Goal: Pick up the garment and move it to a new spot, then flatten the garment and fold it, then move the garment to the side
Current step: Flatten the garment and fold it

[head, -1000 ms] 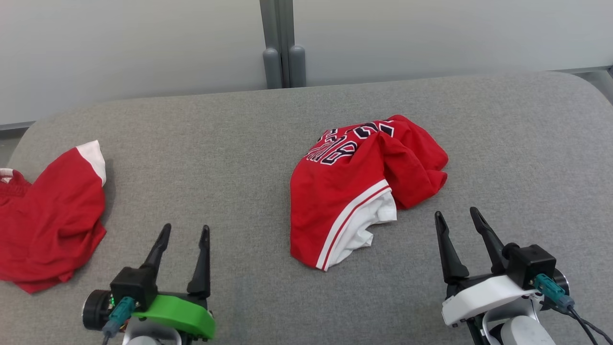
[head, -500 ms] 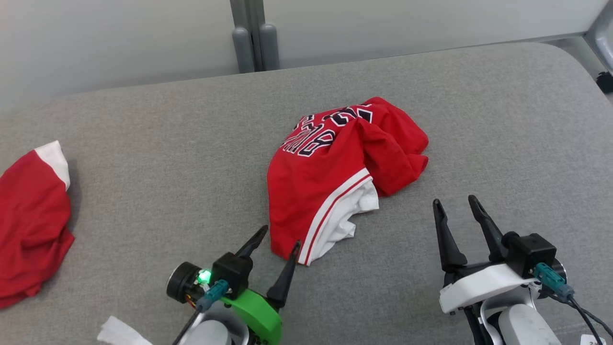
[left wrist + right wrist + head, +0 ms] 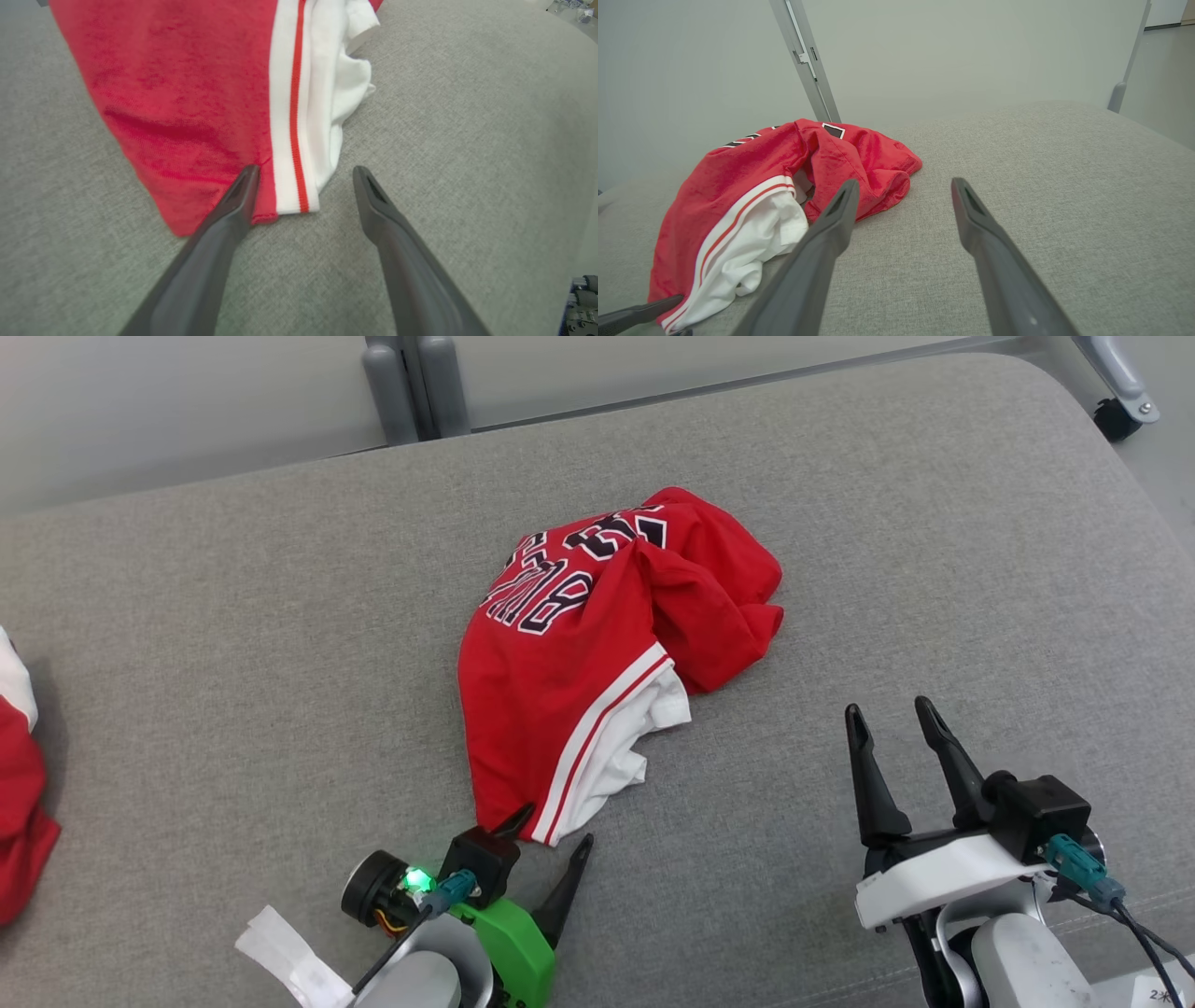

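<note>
The left tool (image 3: 555, 825) has two long dark fingers (image 3: 567, 887) tapering to points, seated in a green bracket (image 3: 509, 947). Behind it sit a black block (image 3: 481, 859), a teal plug (image 3: 448, 889), a lit green lamp (image 3: 412, 877) and a white tag (image 3: 285, 952). The right tool (image 3: 887, 707) has the same fingers on a white bracket (image 3: 934, 889), again with a black block and teal plug behind. Both forearms (image 3: 1022, 975) are pale grey.

Crumpled red garment (image 3: 597, 653) (white-trimmed) mid-cushion

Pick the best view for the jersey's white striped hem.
Left wrist view: the white striped hem is close and sharp, with its corner visible. Head view: whole hem, smaller. Right wrist view: hem side-on, low.
</note>
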`<state>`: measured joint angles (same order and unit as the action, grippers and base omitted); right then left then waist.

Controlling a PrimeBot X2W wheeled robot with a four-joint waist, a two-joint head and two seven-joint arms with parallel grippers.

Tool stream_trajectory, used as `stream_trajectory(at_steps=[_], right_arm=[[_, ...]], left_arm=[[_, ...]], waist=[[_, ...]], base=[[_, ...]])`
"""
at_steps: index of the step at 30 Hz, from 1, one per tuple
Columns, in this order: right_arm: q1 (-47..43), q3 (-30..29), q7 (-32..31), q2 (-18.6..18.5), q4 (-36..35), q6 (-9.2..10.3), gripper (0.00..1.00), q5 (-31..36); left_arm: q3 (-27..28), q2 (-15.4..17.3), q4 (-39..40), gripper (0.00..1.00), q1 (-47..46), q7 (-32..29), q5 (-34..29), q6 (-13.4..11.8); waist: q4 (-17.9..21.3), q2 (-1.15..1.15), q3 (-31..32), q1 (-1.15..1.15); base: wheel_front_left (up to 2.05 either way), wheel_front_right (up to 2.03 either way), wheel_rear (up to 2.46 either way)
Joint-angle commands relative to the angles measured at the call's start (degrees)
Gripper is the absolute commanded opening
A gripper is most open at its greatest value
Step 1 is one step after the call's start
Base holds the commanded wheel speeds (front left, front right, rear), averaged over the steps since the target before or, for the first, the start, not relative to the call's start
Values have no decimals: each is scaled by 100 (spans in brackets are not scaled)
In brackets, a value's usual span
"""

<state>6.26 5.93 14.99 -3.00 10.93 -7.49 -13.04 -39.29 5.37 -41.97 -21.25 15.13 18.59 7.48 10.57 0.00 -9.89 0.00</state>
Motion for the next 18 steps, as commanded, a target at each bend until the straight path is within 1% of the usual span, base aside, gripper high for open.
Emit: stream_trajectory(at_steps=[1,2,3,4,8,12,14,18], right_arm=[[75,-18,27,1,-26,0,100,-13],[77,-25,28,1,-28,0,100,-12],[82,-35,28,3,-33,0,100,-9],[80,-43,28,5,-35,0,100,-7],[41,-101,28,9,-42,0,100,1],[-37,-153,27,7,-48,0,100,7],[-67,-163,27,9,-40,0,100,-7],[-132,-169,24,9,-22,0,100,-32]], left_arm=[[-60,-15,-132,100,-109,0,56,-1],[-96,-28,-212,61,-145,-2,87,-1],[-121,-40,-284,11,-192,-3,110,-1],[-135,-50,-338,0,-217,-4,128,-1],[-37,-81,-344,0,-317,-2,157,-1],[253,-69,-23,0,-318,3,194,-16],[416,0,230,0,-223,3,170,-42],[721,243,778,0,30,3,70,-93]], waist=[[64,0,-58,0],[72,0,-62,0],[75,0,-64,0],[73,0,-61,0],[-3,0,-21,0],[-172,0,47,0],[-273,0,83,0],[-502,0,175,0]], base=[[0,0,0],[0,0,0],[0,0,0],[0,0,0],[0,0,0],[0,0,0],[0,0,0],[0,0,0]])
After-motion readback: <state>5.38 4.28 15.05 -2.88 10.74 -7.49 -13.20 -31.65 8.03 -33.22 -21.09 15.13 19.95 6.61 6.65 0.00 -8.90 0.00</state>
